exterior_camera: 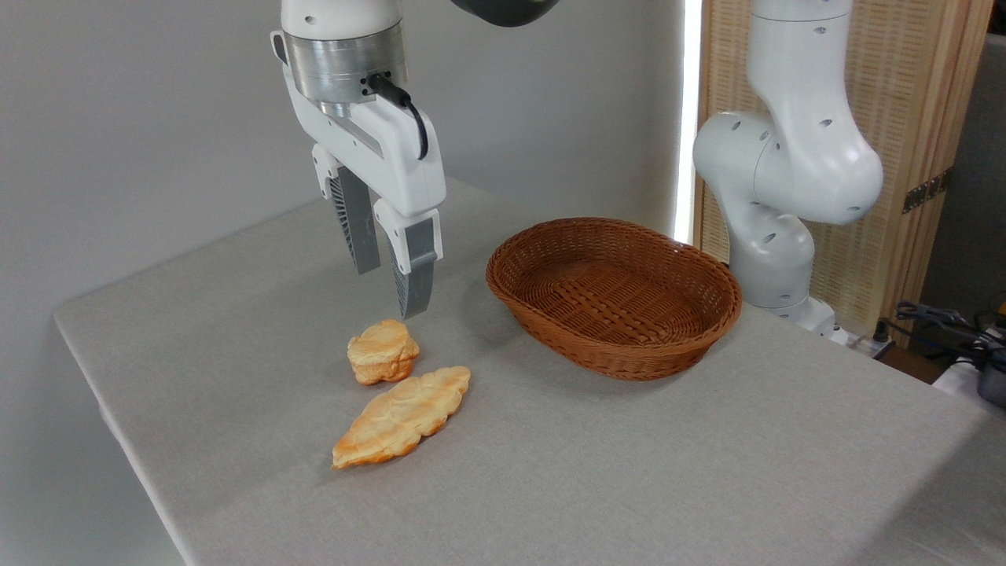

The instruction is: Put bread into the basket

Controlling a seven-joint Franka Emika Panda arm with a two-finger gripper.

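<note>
The bun (383, 351) sits on the grey cloth-covered table (707, 472), well in from the left edge and roughly midway between the near and far edges. A longer, flat leaf-shaped pastry (402, 416) lies just nearside of it, its upper end very close to the bun or touching it; the view does not settle which. The oval wicker basket (711, 310) stands empty toward the far right edge, well apart from both.

The gripper (389, 287) hangs above and slightly behind the bun, fingers pointing down and set apart with a clear gap between them, holding nothing. The lower fingertip (414, 303) is well above the bun's top, not on it.

By its look, the bun should be light and likely somewhat yielding, with a lumpy pale crown and a matte surface that should not slip much. Its chunky, roundish body offers the best hold across the middle of its flanks, below the uneven top, where the pads can meet fuller sides. A gentle squeeze seems wise, since a hard one could deform it. The neighbouring pastry crowds the near side, so fingers closing along the left-right line would probably avoid nudging it.
</note>
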